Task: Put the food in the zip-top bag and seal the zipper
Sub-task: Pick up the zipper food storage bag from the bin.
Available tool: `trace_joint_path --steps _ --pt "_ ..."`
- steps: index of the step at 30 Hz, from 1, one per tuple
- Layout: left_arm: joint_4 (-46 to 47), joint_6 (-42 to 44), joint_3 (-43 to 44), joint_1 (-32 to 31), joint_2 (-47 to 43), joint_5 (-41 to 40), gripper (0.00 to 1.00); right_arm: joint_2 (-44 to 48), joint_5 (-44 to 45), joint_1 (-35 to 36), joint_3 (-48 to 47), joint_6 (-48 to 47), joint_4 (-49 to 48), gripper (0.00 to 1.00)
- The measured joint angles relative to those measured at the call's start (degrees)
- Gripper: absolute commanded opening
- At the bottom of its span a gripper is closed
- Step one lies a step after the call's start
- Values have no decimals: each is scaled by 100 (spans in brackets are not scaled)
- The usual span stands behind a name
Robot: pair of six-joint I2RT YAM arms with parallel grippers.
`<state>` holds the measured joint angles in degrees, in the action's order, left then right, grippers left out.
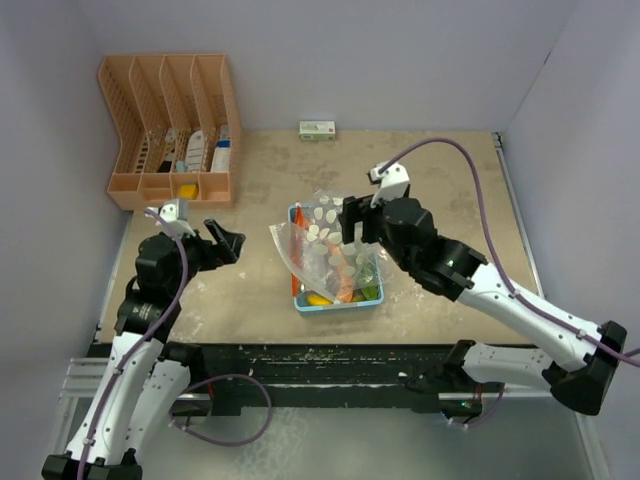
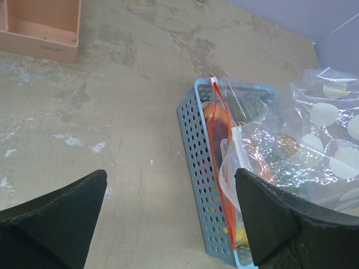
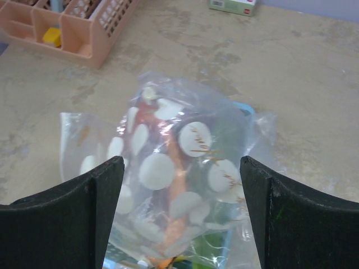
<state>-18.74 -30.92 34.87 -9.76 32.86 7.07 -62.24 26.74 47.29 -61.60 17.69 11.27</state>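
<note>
A clear zip-top bag [image 1: 318, 243] printed with white dots lies crumpled over a light-blue basket [image 1: 336, 305] at mid-table. The food is in the basket under it: a yellow banana [image 1: 318, 298], orange pieces [image 1: 345, 285] and a green piece [image 1: 371, 292]. My right gripper [image 1: 350, 225] hovers open over the bag's far end. In the right wrist view the bag [image 3: 168, 168] bulges between its spread fingers [image 3: 182, 216]. My left gripper [image 1: 226, 245] is open, left of the basket. The left wrist view shows the basket wall [image 2: 199, 162] and the bag's orange zipper [image 2: 221, 168] beside its right finger.
A peach slotted organiser [image 1: 165, 130] with small items stands at the back left. A small green-and-white box [image 1: 318, 128] lies against the back wall. Grey walls close in the table on the left, back and right.
</note>
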Motion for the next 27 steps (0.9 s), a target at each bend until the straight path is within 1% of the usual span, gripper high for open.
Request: trace_joint_path --steps 6,11,15,19,23,27 --pt "-118 -70 -15 0 -144 -157 99 -339 822 1392 -385 -216 22 86" --pt "-114 -256 -227 0 -289 -140 100 -782 1537 2538 -848 -459 146 86" --pt "-7 -424 -575 0 -446 -17 100 -1403 1950 3152 -1222 -538 297 86" --pt "20 -621 -968 0 -686 122 99 -2041 2190 3340 -1449 -551 522 83" --pt "24 -704 -999 0 -785 177 99 -2492 2380 3353 -1725 -544 713 79" --pt "15 -767 -1003 0 -922 164 100 -3018 2830 3451 -2229 -437 1027 78"
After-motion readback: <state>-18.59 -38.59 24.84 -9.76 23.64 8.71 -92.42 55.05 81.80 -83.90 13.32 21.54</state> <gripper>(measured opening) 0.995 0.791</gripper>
